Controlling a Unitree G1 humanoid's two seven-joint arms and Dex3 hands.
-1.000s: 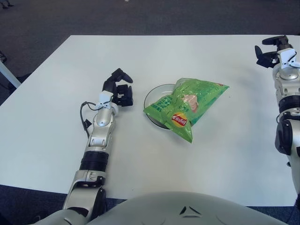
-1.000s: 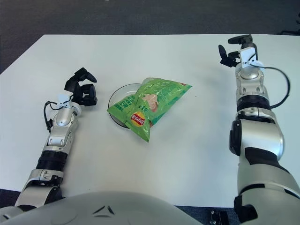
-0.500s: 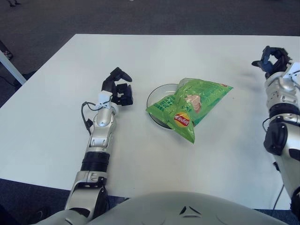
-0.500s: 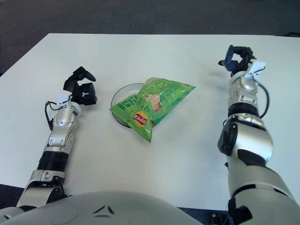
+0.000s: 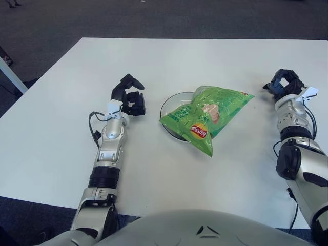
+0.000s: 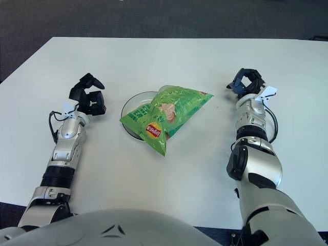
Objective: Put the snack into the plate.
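The right robot hand (image 5: 283,84) has come down and inward over the past second, from the far right edge of the bench (image 5: 61,118) to a spot near its right side, well apart from the snack; the left arm, the bag and the plate have not shifted.

From the left: the left robot hand (image 5: 130,97) shows just beside the plate's left rim, its dark fingers (image 5: 136,104) curled inward around nothing. Next comes the plate (image 5: 169,105), a shallow round dish, only its left rim and a sliver of its near edge visible. Lying across it is the snack (image 5: 205,115), a green crisp bag set slantwise, its upper corner pointing toward the right and its lower corner hanging past the plate's near rim onto the bench. On the right, the right robot hand is clear of the bag, fingers (image 6: 241,79) bent loosely with nothing between them.

By the look of it the placing step is done: the bag sits on the plate and neither hand grips it. What remains appears to be the retreat of the right arm to a rest position. Any further move would call only for keeping both arms clear of the bag, since a brush against its overhanging corner could drag it off the dish.
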